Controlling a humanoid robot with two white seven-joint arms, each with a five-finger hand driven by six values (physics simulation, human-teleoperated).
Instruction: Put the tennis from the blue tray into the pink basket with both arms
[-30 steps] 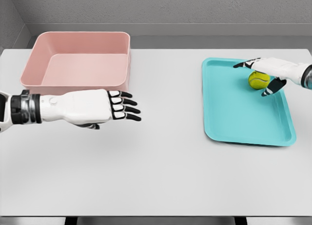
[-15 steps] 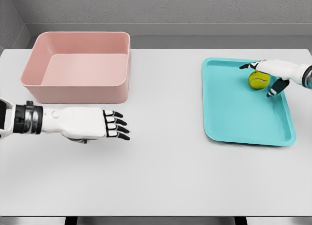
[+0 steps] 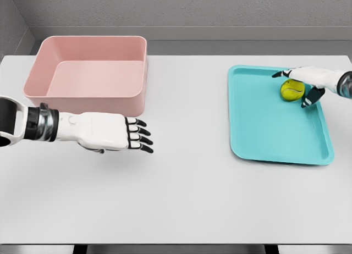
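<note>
Now one tennis ball (image 3: pixel 292 89) lies near the blue tray's (image 3: pixel 275 138) far right edge, the right hand (image 3: pixel 308 81) cupped over it; the left hand (image 3: pixel 110 132) hovers open beside the one pink basket (image 3: pixel 88 100).

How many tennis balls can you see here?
1. The tennis ball sits at the far end of the blue tray, under the right robot hand. None appear hidden elsewhere.

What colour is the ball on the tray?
Yellow-green. The ball shows in the head view, on the blue tray, under the right hand.
</note>
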